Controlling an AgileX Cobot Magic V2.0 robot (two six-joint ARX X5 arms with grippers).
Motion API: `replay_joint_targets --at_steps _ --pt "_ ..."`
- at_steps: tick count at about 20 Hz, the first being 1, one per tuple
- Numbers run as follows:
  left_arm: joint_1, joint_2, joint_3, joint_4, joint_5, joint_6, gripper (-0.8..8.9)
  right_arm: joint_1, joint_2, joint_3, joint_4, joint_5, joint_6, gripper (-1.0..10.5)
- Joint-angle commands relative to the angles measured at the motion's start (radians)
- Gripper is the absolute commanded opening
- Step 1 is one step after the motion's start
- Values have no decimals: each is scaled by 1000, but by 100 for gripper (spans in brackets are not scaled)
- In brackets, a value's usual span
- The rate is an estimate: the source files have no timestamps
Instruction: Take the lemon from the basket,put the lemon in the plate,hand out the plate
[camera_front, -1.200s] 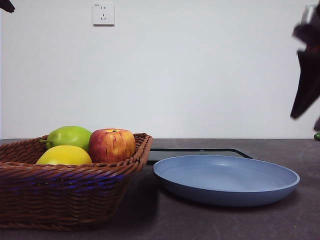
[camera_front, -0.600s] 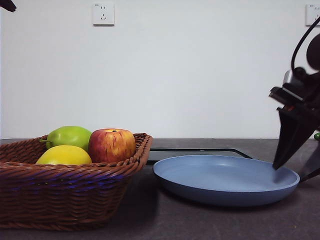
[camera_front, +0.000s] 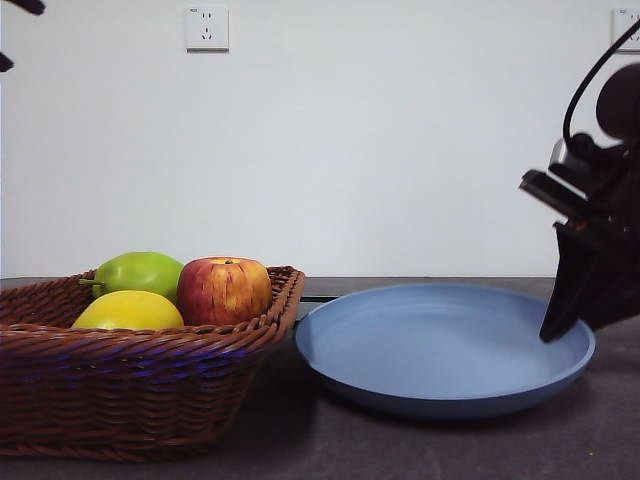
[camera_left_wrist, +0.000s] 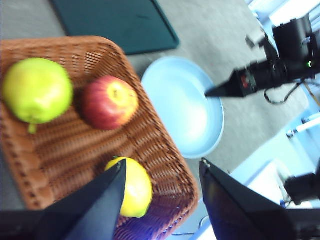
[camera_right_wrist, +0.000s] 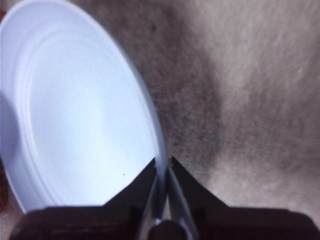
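Meanwhile, the right gripper (camera_right_wrist: 163, 165) is clenched on the rim of the grey-blue plate (camera_front: 430, 345), one black jaw inside the rim and one outside, as the right wrist view shows. Seen from the front, that arm reaches in from the right edge, and the plate's far side sits tilted up off the dark table (camera_front: 450, 445), with its left edge close beside the basket (camera_front: 120, 385). The plate holds nothing. The lemon (camera_front: 128, 311) lies in the woven basket at its near side, just beside the red-yellow apple (camera_front: 224, 289) and in front of the green pear-like fruit (camera_front: 140, 272). The left gripper (camera_left_wrist: 162, 172) hangs above the basket with its jaws spread apart, gripping nothing; one jaw overlaps the lemon (camera_left_wrist: 136, 187) in the left wrist view. From that camera, a black tray (camera_left_wrist: 115, 25) lies on the table beyond the basket and plate. A white wall socket (camera_front: 206, 27) is on the wall behind.
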Motion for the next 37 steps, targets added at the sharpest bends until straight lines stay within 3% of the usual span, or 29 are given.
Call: replay_joint_targets --at_steps 1,3,11,18,23,35,37 --pt "-60 6 20 16 -64 -23 262 0 -54 6 9 -5 37 4" --pt "-123 13 20 24 -138 -44 301 -14 -115 12 -16 -6 41 4" --pt "-455 201 21 64 -474 -138 302 -107 -344 17 -121 -5 35 4" --pt "-568 424 56 29 -656 -178 302 -181 -440 17 -175 -5 17 4" --pt "-572 523 89 23 -636 -201 366 -189 -447 17 -182 -6 14 4" --pt "-572 698 89 90 -585 -219 361 -189 -447 17 -185 -8 -10 4" --pt "-572 698 89 100 -586 -214 319 -189 -447 17 -185 -8 -10 4"
